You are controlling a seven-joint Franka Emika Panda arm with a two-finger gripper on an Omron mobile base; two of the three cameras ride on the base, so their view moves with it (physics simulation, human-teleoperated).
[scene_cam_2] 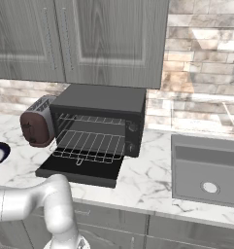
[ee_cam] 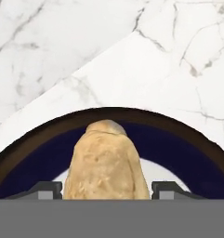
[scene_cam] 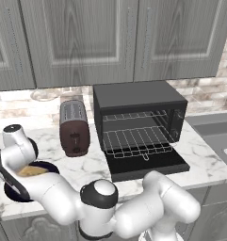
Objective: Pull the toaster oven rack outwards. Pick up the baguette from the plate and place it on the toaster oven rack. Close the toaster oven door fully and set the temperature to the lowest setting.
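The golden-tan baguette (ee_cam: 104, 162) lies on the dark navy plate (ee_cam: 187, 153) at the counter's front left. My gripper (ee_cam: 107, 190) reaches down over it, one fingertip against each side of the bread, shut on it while it rests on the plate. From the left base, the baguette (scene_cam: 32, 171) peeks out beside my wrist on the plate (scene_cam: 48, 165). The black toaster oven (scene_cam: 138, 96) stands to the right with its door (scene_cam: 148, 164) folded down flat. The silver wire rack (scene_cam: 136, 141) is pulled out over the door.
A maroon-and-silver slot toaster (scene_cam: 74, 127) stands between the plate and the oven. A grey sink (scene_cam_2: 206, 170) is sunk into the counter at the right. Grey wall cabinets (scene_cam: 86, 37) hang above the oven. My own arm fills the foreground along the counter's front edge.
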